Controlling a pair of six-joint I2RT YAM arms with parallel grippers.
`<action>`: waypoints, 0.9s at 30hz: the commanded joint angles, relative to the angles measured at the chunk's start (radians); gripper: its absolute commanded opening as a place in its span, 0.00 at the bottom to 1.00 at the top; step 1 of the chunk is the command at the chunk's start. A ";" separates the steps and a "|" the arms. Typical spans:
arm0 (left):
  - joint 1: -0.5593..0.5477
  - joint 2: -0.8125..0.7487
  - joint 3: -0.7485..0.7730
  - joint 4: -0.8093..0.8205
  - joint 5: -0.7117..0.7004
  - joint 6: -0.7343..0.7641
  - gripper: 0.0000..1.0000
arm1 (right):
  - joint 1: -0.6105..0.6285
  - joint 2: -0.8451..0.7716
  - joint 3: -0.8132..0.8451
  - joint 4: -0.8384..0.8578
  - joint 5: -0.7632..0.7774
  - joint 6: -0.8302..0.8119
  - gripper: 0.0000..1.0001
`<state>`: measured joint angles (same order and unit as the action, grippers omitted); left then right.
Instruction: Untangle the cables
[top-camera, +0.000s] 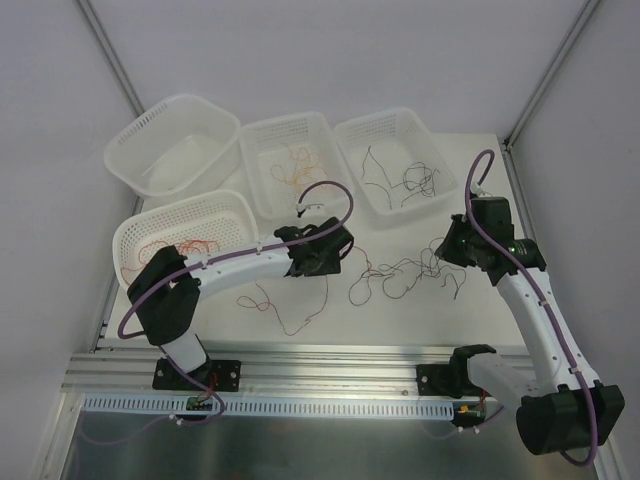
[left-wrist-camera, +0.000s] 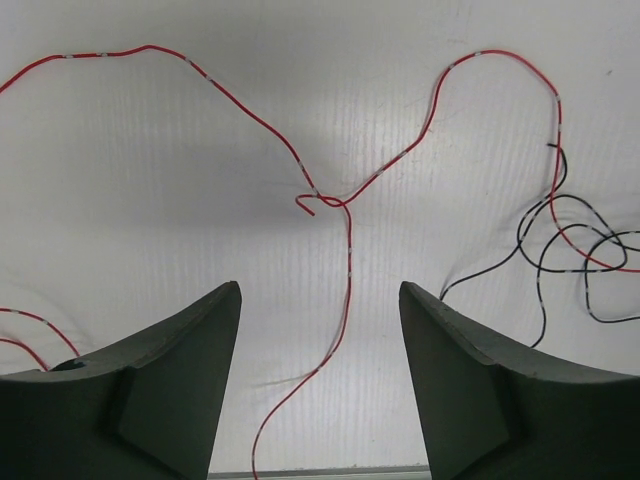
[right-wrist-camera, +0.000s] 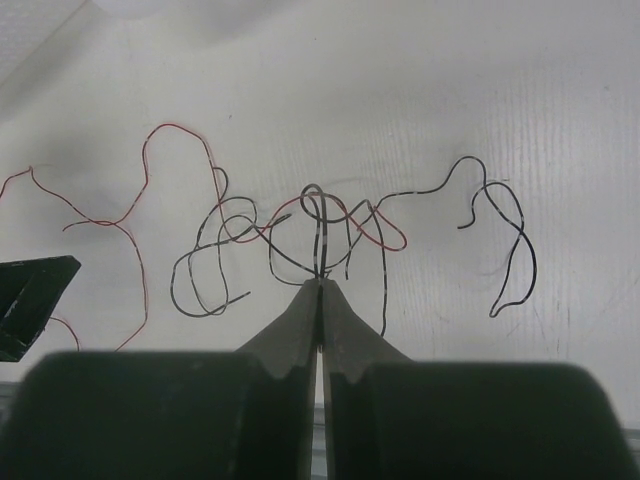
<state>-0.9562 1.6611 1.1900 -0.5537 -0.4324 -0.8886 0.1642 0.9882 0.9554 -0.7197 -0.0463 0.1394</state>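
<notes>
A tangle of thin black and red cables (top-camera: 410, 272) lies on the white table between the arms. My right gripper (right-wrist-camera: 320, 282) is shut, with the tips pinching a black cable (right-wrist-camera: 322, 240) of the tangle; it sits at the tangle's right end (top-camera: 447, 247). My left gripper (left-wrist-camera: 320, 300) is open and empty above a loose red cable (left-wrist-camera: 349, 262) with a small knot; it sits left of the tangle (top-camera: 322, 262). More red cable (top-camera: 285, 310) trails toward the front.
Four white baskets stand at the back: an empty one (top-camera: 150, 150), one with orange and red wires (top-camera: 260, 135), one with black wires (top-camera: 350, 135), and one at the left with red wires (top-camera: 130, 235). The table's front edge is a metal rail (top-camera: 330, 375).
</notes>
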 joint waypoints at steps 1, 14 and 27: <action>-0.009 -0.005 -0.016 0.043 -0.046 -0.105 0.64 | 0.006 -0.022 -0.004 0.042 -0.027 0.008 0.04; -0.009 0.152 -0.003 0.150 -0.055 -0.085 0.59 | 0.009 -0.048 -0.033 0.048 -0.040 0.005 0.04; -0.007 0.178 -0.033 0.156 -0.042 -0.093 0.06 | 0.008 -0.056 -0.041 0.042 -0.012 -0.006 0.03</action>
<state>-0.9562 1.8603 1.1694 -0.4030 -0.4622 -0.9806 0.1665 0.9546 0.9176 -0.6922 -0.0677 0.1406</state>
